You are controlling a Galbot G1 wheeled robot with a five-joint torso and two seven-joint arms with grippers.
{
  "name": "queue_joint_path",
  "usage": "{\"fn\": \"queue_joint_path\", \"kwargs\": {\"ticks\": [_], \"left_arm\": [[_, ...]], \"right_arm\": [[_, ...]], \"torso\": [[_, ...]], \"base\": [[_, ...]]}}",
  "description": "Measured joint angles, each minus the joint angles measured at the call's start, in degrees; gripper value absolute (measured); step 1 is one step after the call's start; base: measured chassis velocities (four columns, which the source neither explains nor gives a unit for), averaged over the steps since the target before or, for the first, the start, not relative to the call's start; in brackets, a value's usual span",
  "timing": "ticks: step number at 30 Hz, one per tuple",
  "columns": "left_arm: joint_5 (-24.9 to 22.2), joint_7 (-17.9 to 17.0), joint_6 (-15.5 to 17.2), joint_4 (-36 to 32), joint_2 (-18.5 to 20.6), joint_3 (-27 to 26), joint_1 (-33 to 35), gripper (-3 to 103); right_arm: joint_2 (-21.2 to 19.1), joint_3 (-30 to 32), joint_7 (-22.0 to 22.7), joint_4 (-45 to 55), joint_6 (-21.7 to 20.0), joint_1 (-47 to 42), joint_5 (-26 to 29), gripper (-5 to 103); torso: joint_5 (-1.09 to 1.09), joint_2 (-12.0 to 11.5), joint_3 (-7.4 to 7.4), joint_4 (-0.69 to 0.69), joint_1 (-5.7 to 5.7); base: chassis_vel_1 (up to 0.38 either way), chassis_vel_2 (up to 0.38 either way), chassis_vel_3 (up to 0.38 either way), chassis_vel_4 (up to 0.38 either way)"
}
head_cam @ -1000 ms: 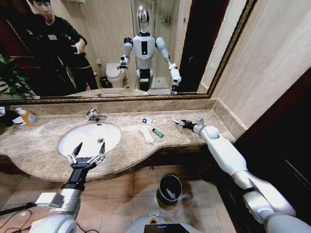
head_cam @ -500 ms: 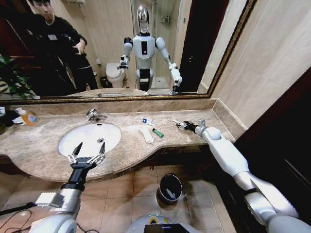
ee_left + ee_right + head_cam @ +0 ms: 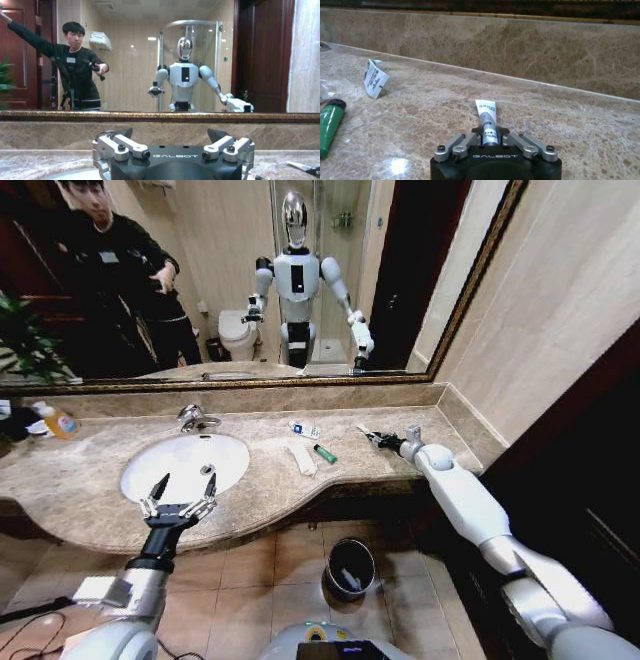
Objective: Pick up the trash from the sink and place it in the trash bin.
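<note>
My right gripper (image 3: 373, 438) is shut on a small white tube (image 3: 486, 117) low over the marble counter's right part; in the right wrist view the right gripper (image 3: 489, 135) pinches the tube's end. To its left on the counter lie a blue-labelled sachet (image 3: 305, 430), a flat white strip (image 3: 301, 456) and a green tube with a black cap. The sachet (image 3: 375, 78) and green tube (image 3: 330, 125) also appear in the right wrist view. My left gripper (image 3: 178, 498) hangs open over the front rim of the white sink (image 3: 150, 470). The black trash bin (image 3: 350, 567) stands on the floor below the counter.
A chrome tap (image 3: 195, 418) stands behind the basin. A clear bottle with an orange label (image 3: 58, 421) sits at the counter's far left. A mirror backs the counter, and a wall closes off the right end. The floor around the bin is tiled.
My right arm has come down slightly, its gripper closing on the tube. The left arm has not moved.
</note>
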Motion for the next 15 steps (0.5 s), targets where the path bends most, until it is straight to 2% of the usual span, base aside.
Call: {"fn": "queue_joint_path", "kwargs": {"ticks": [10, 13, 15], "left_arm": [[0.0, 0.0, 0.0, 0.0, 0.0, 0.0, 0.0, 100], [0.0, 0.0, 0.0, 0.0, 0.0, 0.0, 0.0, 100], [0.0, 0.0, 0.0, 0.0, 0.0, 0.0, 0.0, 100]], "right_arm": [[-1.5, 0.4, 2.2, 4.8, 0.1, -2.1, 1.9, 17], [-2.6, 1.0, 3.4, 8.3, 0.3, -3.9, 2.5, 17], [-4.3, 2.0, 5.8, 12.9, 0.3, -6.4, 4.1, 17]], "torso": [[0.00, 0.0, 0.01, 0.00, 0.01], [0.00, 0.0, 0.01, 0.00, 0.01], [0.01, 0.0, 0.01, 0.00, 0.01]], "base": [[0.000, 0.000, 0.000, 0.000], [0.000, 0.000, 0.000, 0.000], [0.000, 0.000, 0.000, 0.000]]}}
